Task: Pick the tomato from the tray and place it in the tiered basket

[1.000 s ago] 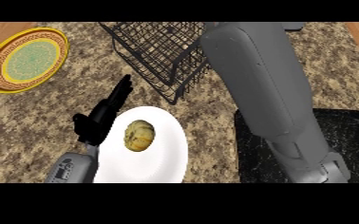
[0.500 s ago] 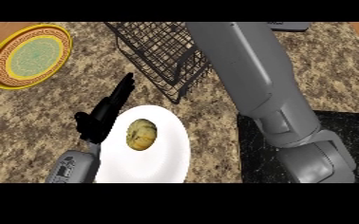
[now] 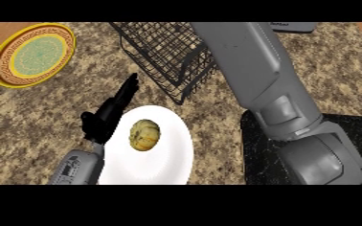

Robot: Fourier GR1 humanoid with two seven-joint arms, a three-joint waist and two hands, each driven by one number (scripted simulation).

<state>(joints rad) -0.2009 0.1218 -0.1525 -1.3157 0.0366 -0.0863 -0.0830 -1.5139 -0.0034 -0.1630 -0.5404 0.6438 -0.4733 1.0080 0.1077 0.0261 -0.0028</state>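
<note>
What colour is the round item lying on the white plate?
Yellowish-green with darker mottling; the round item shows best in the head view, on the white plate.

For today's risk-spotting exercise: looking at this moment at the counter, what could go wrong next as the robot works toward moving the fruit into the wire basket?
1. The left hand lies open beside the white plate, not on the fruit; a sideways reach might nudge the plate or roll the fruit.
2. The right forearm stretches past the basket, its hand out of sight; it might bump the wire rim.
3. The yellow plate sits left of the basket and could be mistaken for the target.
</note>
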